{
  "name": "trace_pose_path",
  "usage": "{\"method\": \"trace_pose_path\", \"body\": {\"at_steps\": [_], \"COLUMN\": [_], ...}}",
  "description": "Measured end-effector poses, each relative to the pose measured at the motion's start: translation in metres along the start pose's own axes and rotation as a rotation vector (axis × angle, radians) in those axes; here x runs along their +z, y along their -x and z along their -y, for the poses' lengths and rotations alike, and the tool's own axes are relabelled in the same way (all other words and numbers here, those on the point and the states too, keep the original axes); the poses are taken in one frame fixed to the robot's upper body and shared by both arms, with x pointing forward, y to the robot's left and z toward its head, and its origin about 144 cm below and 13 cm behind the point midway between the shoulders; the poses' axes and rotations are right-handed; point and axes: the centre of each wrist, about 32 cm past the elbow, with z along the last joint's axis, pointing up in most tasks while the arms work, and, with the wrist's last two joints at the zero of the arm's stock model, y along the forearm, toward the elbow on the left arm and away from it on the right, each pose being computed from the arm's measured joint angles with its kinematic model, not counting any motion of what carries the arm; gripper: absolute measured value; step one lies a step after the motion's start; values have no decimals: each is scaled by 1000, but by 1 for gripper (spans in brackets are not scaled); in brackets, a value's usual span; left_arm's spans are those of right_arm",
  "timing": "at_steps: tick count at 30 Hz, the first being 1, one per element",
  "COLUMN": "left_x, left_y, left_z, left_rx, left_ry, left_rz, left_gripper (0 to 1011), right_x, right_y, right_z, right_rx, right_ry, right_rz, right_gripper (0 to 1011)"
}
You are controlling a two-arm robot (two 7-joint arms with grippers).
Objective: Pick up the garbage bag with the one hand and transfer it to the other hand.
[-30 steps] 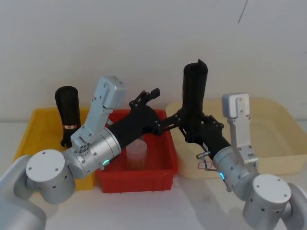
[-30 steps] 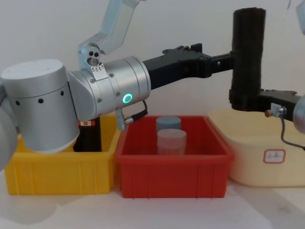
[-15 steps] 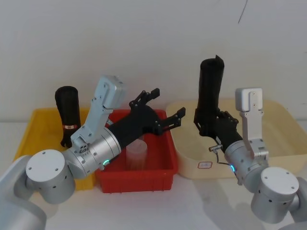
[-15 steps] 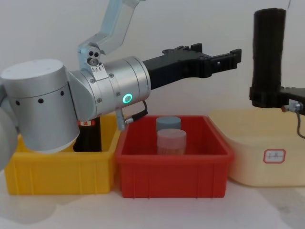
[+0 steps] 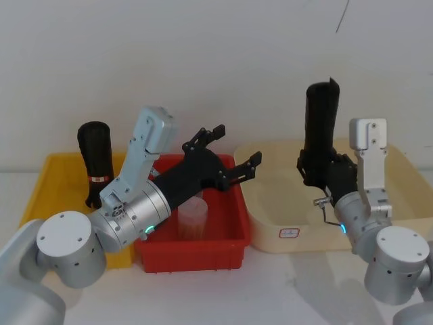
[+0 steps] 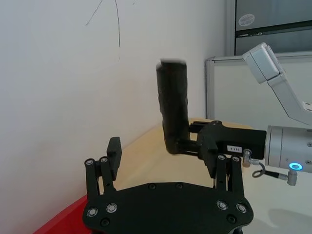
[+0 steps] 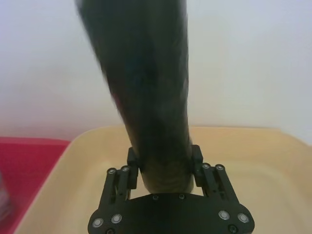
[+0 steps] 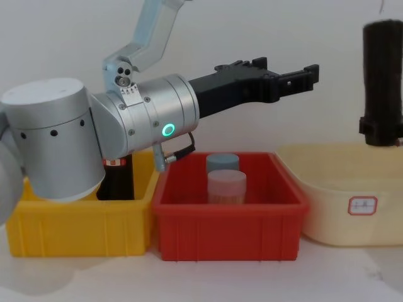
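Observation:
The garbage bag (image 5: 319,125), a tall matte-black roll, stands upright in the air over the cream bin (image 5: 404,172). My right gripper (image 5: 318,169) is shut on its lower end. The right wrist view has the garbage bag (image 7: 141,87) rising from between that right gripper (image 7: 164,155). In the chest view the garbage bag (image 8: 383,82) hangs at the far right. My left gripper (image 5: 235,145) is open above the red bin (image 5: 196,254), a clear gap left of the bag. The left wrist view looks past the left gripper (image 6: 170,158) to the garbage bag (image 6: 173,107).
A yellow bin (image 5: 40,193) at the left holds a black roll with a red label (image 5: 97,159). The red bin (image 8: 227,229) in the middle holds two capped jars (image 8: 225,182). The cream bin (image 8: 352,214) bears a small white label. A wall stands close behind.
My right gripper has carried the garbage bag to the right, away from the left gripper and over the cream bin. The left gripper has stayed open in place.

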Motion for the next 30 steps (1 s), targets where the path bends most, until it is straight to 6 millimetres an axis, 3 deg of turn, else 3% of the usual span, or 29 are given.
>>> {"method": "trace_pose_path", "body": {"at_steps": [15, 30], "left_x": [0, 8], "left_y": [0, 13], "left_z": [-1, -24], "left_rx": [5, 132], "left_ry": [-1, -33], "left_rz": [2, 51], "left_gripper": [1001, 1002], "right_x": [3, 22], "right_y": [-11, -13], "right_z": [-3, 20], "right_rx": [-85, -10], "right_ry": [25, -11], "right_rz": [29, -20], "right_gripper": [998, 1001]}}
